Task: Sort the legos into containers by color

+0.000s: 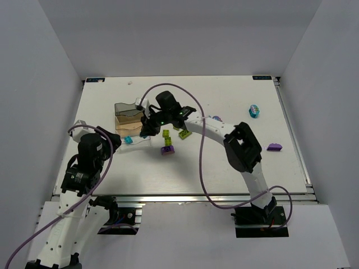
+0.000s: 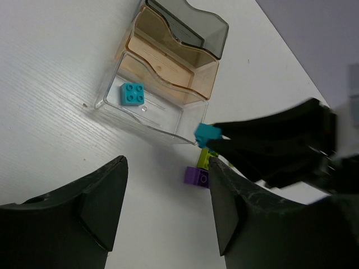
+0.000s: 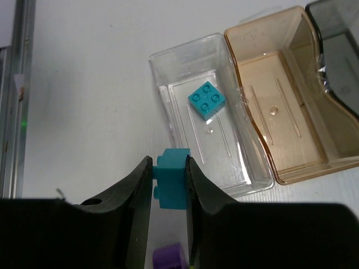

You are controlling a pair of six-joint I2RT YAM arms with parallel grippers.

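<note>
**Teal brick held just short of the clear tray**

The step in hand looks like the delivery of a teal lego. The right gripper [image 3: 168, 168] has its fingers clamped on the held teal brick [image 3: 171, 188], pinching its studded top and its underside. The brick hangs just outside the end wall of the clear tray [image 3: 160, 92], close to one corner and not yet over the tray's floor. Inside the clear tray a resting teal brick [image 3: 207, 100] lies flat with its studs up, so this tray seems to be the place for teal. The amber tray [image 3: 291, 134] joins the clear tray and shows nothing inside. The smoky grey tray [image 3: 342, 73] sits beyond that, its inside only partly seen.

The next move calls for carrying the held brick over the clear tray's wall to the bare floor beside the resting one, then parting the fingers. The thin wall is close, so a low pass could clip it and shove the joined trays.

The left gripper [image 2: 168, 188] hovers off the clear tray's long side, fingers well apart with nothing between them.

A purple brick [image 2: 196, 176] and a lime brick [image 2: 208, 158] lie just beside the clear tray's corner. Another teal piece [image 1: 254, 110] and a far purple piece [image 1: 274, 147] lie well apart from it.
</note>
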